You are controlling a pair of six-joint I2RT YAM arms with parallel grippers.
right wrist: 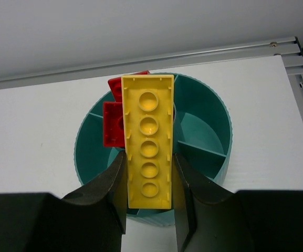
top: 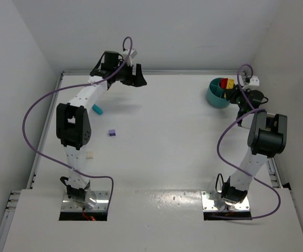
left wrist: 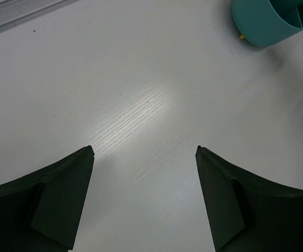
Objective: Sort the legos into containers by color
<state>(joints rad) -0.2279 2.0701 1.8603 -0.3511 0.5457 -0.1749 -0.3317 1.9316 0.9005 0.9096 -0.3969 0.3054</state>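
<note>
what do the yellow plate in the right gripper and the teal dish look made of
Yellow plate: probably hard moulded plastic, smooth and slightly glossy, with crisp round sockets. Teal dish: likely plastic too, duller finish, thin even dividers and a finely ribbed rim.

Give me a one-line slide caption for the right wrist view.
Right gripper holds a long yellow plate over the divided teal dish, red bricks already inside.

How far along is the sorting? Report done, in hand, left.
Done: red bricks lie in the dish. In hand: the right gripper holds a yellow plate over the dish. Left: a cyan brick, a purple brick and a cream brick lie on the table; the left gripper is open, empty.
</note>
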